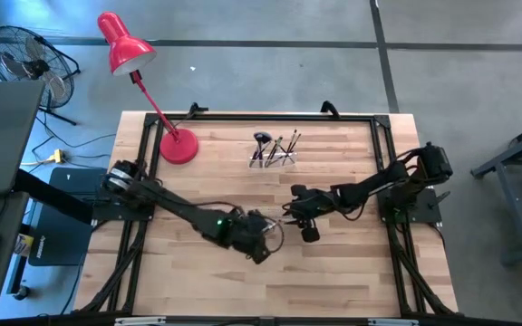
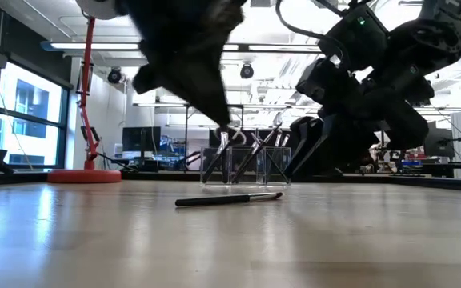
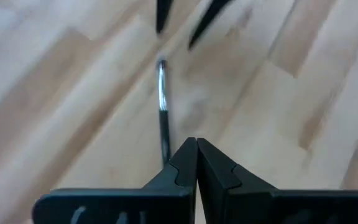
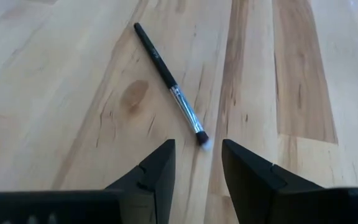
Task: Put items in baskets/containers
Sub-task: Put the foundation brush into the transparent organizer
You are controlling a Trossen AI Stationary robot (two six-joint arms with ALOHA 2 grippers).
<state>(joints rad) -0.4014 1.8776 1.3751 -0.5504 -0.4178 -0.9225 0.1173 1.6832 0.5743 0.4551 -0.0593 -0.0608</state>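
Observation:
One thin makeup brush [image 4: 169, 81] with a dark handle and silvery ferrule lies flat on the wood; it also shows as the brush [image 2: 229, 198] and the brush [image 3: 162, 106]. My left gripper [image 3: 196, 146] is shut and hovers above its handle end, raised off the table as the left gripper [image 2: 224, 120]. My right gripper [image 4: 197, 158] is open, low, its fingers standing just short of the brush's bristle tip [image 4: 202, 140]. The clear holder [image 1: 273, 158] stands farther back with several brushes upright in it, seen again as the holder [image 2: 246, 166].
A red desk lamp's round base [image 1: 178, 148] sits on the table's far left part, its stem leaning out past the edge. Both arms meet near the table's middle [image 1: 279, 226]. Bare wood lies along the near edge.

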